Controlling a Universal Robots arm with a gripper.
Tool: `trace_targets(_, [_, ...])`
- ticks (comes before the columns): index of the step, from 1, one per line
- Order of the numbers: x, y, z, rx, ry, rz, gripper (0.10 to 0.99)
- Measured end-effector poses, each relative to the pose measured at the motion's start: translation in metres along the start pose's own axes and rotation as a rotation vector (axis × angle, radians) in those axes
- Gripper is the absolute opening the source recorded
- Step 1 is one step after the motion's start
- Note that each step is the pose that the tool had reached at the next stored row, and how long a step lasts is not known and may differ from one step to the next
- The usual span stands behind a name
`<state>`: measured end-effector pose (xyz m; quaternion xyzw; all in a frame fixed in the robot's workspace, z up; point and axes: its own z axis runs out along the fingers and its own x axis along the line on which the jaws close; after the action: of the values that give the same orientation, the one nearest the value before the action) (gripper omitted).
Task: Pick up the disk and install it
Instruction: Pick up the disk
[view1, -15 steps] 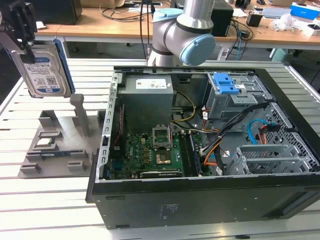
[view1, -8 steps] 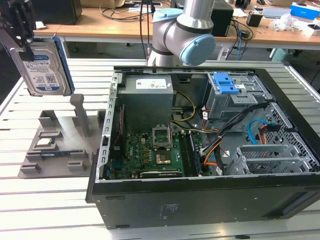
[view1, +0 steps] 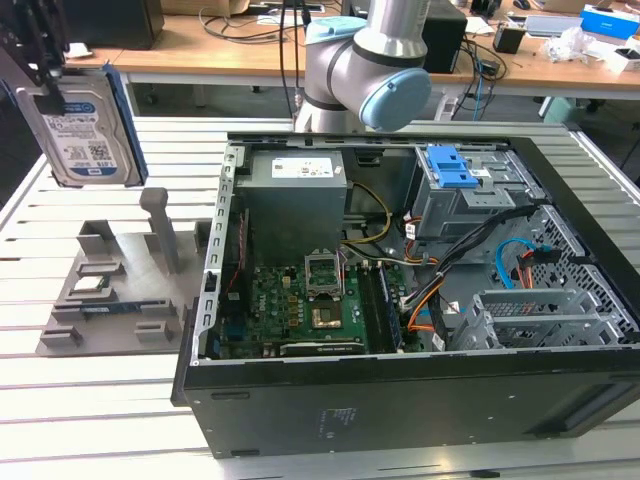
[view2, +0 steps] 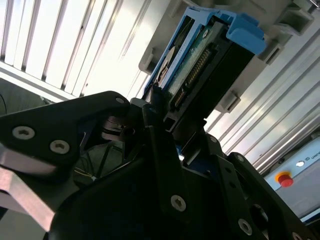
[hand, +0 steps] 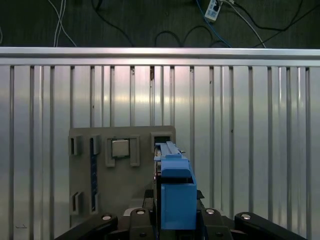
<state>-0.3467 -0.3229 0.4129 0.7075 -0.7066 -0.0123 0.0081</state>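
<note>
The tool (view1: 40, 55) is up high at the exterior view's left, clamped shut on the disk (view1: 85, 125). The disk hangs below it in mid-air, label side to the camera, leaning a little, with its blue frame running down one edge. Nothing under it is touching it.

Directly beneath on the slatted tabletop (view1: 100, 420) lies the gray holder (view1: 110, 300), and the disk is well clear above it.

In the second wrist view the tool (view2: 180, 120) has its black fingers (view2: 157, 145) pressed against both sides of the disk (view2: 200, 65), whose connector edge and blue frame stick out beyond them.

In the first wrist view the disk (hand: 175, 195) is seen end-on, blue frame forward, over the gray holder (hand: 125, 190) and the tabletop (hand: 250, 150).

To the exterior view's right, the open computer case (view1: 400, 400) sits well apart from the disk. Inside it are the gray power supply (view1: 295, 190) and the blue latch (view1: 447, 170). The arm (view1: 370, 70) stands behind the case.
</note>
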Motion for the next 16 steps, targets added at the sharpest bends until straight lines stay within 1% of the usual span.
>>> trace_targets(3, [0.0000,-0.0001,-0.0033,0.000,0.0000,0.000,0.365])
trace_targets(7, [-0.0001,-0.0001,-0.0110,0.000,0.0000,0.000,0.365])
trace_targets(16, [-0.0001,-0.0001,-0.0203,0.000,0.0000,0.000,0.365])
